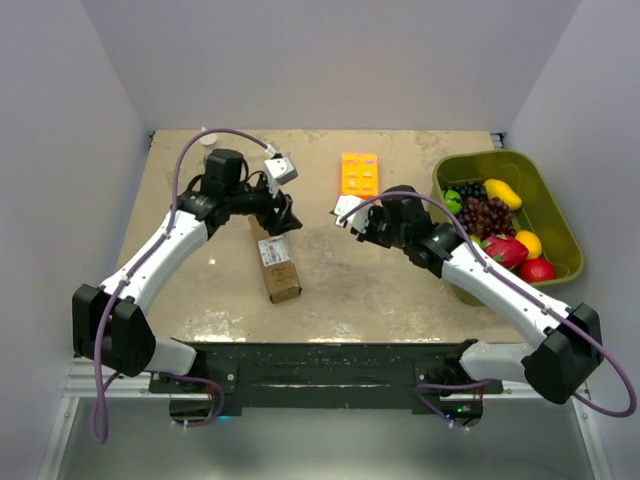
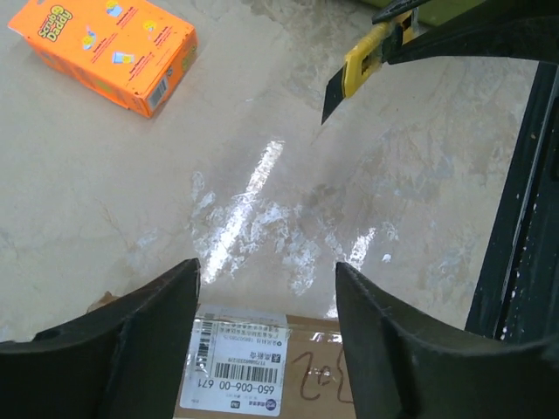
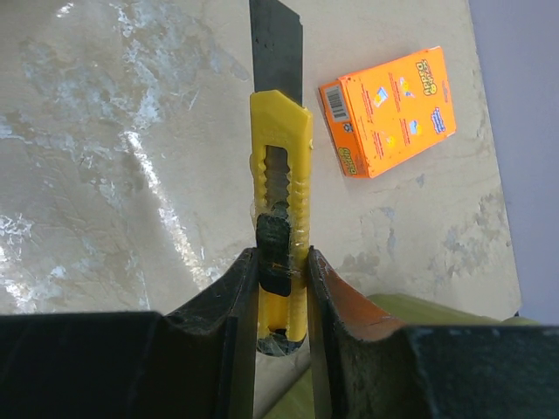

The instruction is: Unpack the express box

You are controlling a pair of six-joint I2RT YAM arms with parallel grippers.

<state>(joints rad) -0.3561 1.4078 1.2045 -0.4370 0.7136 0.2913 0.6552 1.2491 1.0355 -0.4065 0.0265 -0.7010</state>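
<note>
Box lies loose beneath spread left fingers, so the knife clenched in right fingers could shove it askew.

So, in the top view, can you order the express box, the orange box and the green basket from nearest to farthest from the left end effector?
From the left end effector:
1. express box, just beside it, toward the near edge.
2. orange box, to its right, farther back.
3. green basket, at the table's right side.
</note>
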